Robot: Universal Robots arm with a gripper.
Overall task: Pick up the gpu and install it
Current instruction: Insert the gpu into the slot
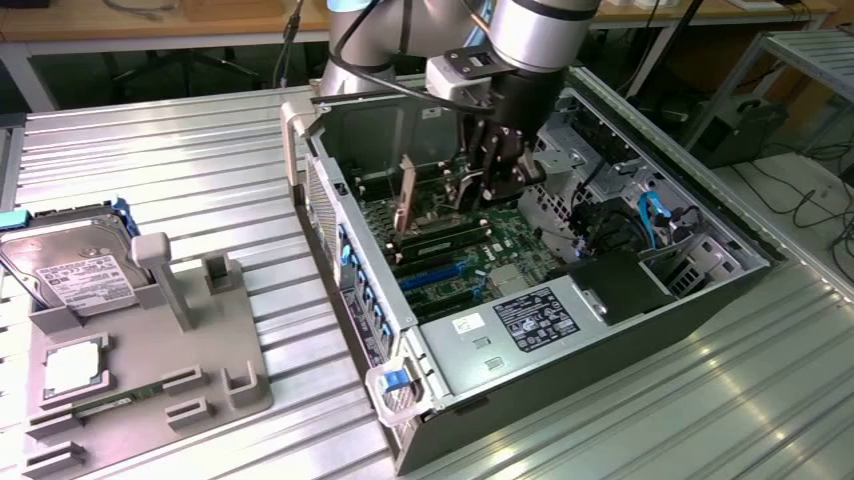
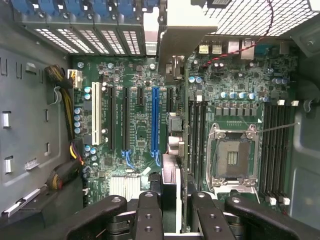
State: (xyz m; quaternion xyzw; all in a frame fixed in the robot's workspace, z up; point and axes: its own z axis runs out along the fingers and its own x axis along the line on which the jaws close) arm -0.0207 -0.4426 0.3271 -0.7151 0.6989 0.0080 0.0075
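Observation:
The open computer case (image 1: 694,300) lies on its side on the metal table, its motherboard (image 2: 240,95) facing up. My gripper (image 1: 497,185) reaches down inside it. In the wrist view the gripper (image 2: 172,207) is shut on the gpu (image 2: 172,145), a thin card seen edge-on between the two black fingers (image 2: 149,215). The card's metal bracket (image 2: 175,35) points at the case's rear slot openings. The gpu (image 1: 451,200) stands upright over the board, between the long blue slot (image 2: 155,120) and the memory slots (image 2: 194,135). Whether its edge is seated in a slot cannot be told.
An empty CPU socket (image 2: 232,157) lies beside the memory slots. Cable bundles (image 2: 67,170) and a white slot (image 2: 95,115) sit further out. On the exterior view's left, a grey fixture (image 1: 200,350) holds a silver hard drive (image 1: 74,265), a processor (image 1: 74,365) and a memory stick (image 1: 107,405).

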